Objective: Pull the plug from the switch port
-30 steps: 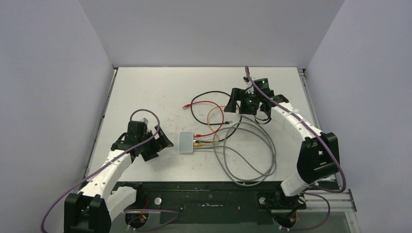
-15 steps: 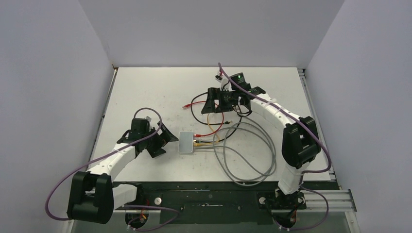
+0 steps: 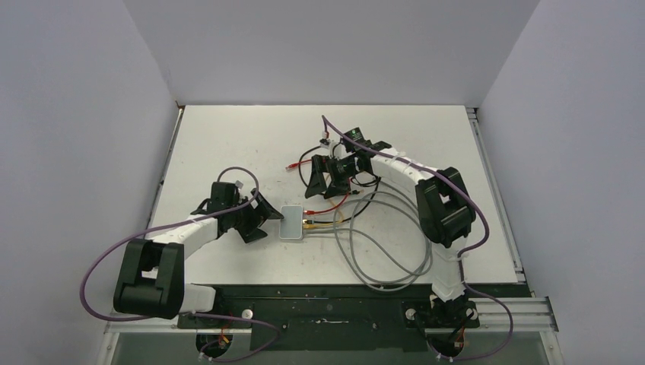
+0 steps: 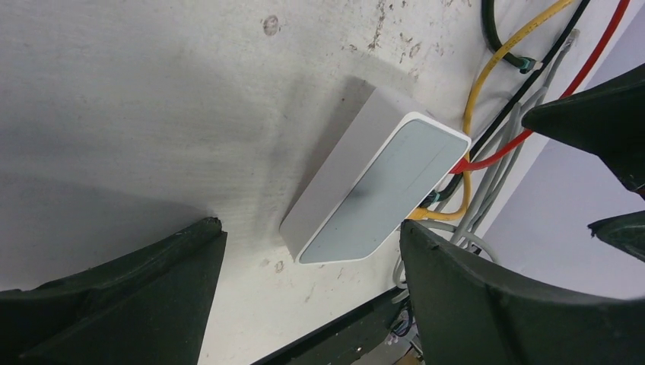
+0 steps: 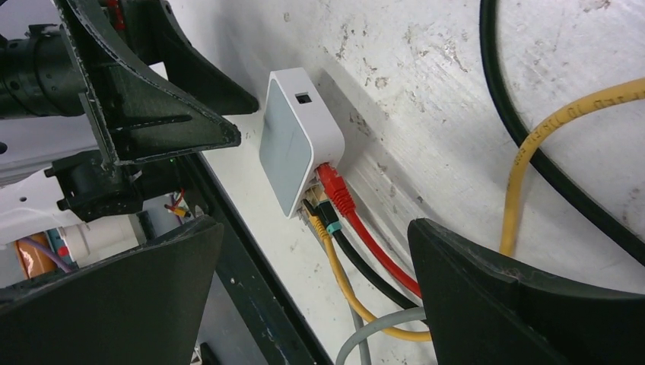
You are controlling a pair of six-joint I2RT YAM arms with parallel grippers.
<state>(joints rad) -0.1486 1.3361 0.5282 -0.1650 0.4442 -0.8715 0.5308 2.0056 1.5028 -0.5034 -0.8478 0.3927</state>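
The switch (image 3: 291,222) is a small pale box lying flat in the middle of the table. It also shows in the left wrist view (image 4: 380,190) and the right wrist view (image 5: 293,148). A red plug (image 5: 335,186), a black plug with a teal collar (image 5: 325,217) and a yellow plug (image 5: 313,213) sit in the sockets on its right edge. My left gripper (image 3: 266,220) (image 4: 312,226) is open just left of the switch, with nothing between its fingers. My right gripper (image 3: 323,185) (image 5: 317,224) hangs open above the cables, behind and to the right of the switch.
Red, yellow and black cables curl behind the switch. A loose red plug end (image 3: 290,164) lies further back. A grey cable loop (image 3: 388,255) spreads to the front right. The black front rail (image 3: 319,293) runs along the near table edge.
The right arm has swung left and down from the back right to above the cables by the switch. The left gripper has slid right, close up to the switch.
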